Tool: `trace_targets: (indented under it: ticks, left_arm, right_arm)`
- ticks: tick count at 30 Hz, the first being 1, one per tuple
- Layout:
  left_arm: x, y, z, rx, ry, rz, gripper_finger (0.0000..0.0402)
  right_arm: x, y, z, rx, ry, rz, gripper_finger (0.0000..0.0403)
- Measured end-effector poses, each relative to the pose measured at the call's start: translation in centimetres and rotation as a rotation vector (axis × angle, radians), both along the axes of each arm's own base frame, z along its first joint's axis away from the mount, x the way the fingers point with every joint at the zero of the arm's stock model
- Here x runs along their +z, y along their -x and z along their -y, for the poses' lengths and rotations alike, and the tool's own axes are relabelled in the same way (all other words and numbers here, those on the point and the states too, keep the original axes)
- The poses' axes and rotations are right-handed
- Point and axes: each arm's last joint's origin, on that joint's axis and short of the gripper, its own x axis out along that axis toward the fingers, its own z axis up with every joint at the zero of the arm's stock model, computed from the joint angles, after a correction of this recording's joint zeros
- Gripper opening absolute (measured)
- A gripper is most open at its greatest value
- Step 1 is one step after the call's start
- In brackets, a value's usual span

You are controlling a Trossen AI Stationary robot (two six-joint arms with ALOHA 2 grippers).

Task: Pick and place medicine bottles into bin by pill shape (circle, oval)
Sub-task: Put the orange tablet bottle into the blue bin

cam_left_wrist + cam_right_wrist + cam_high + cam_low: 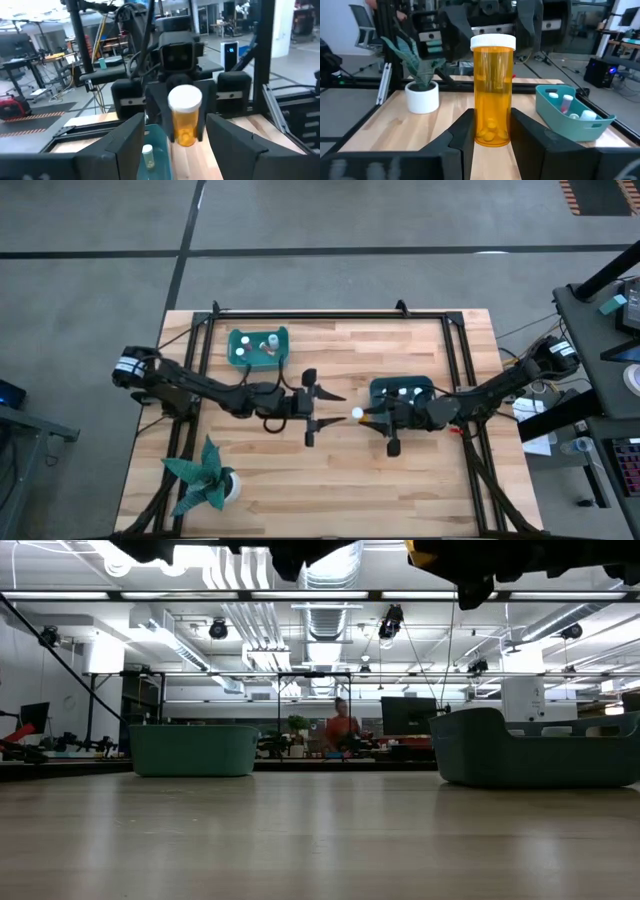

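Bottle [492, 90] position: you will find an amber pill bottle with a white cap held upright between the fingers of the right gripper [372, 417], at the centre of the overhead frame. The right jaws are closed on the bottle's lower body. A few pills [489, 134] lie at its bottom; you cannot tell their shape.

The left gripper [322, 410] sits just left of the bottle in the overhead frame, facing it. Its jaws stand open, with one finger [234, 145] on either side of the bottle in the left wrist frame, and they hold nothing.

You will see two teal bins on the wooden table [420, 490]. One bin [258, 346] lies at upper left of the tabletop and holds small white bottles [268, 341]. The other bin [402, 392] lies right of centre, beside the right arm, and also holds white-capped items.

A paper plant in a white pot [206, 480] stands at the lower left of the table.

A person [343, 727] shows far behind the table in the low frame.
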Motion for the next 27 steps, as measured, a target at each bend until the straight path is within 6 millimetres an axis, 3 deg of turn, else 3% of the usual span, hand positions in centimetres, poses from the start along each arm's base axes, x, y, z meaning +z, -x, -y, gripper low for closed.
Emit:
trace_targets:
  ticks: [13, 27]
  left_arm:
    - [-2.4, -1.8, 0.2, -0.007, 0.065, 0.103, 0.0196]
    - [-2.9, -3.8, 0.3, -0.051, 0.126, 0.206, 0.0196]
  right_arm:
    - [0.6, 0.0, 0.0, -0.021, 0.002, 0.053, 0.01]
    - [0.8, 0.0, 0.1, -0.042, 0.031, 0.073, 0.01]
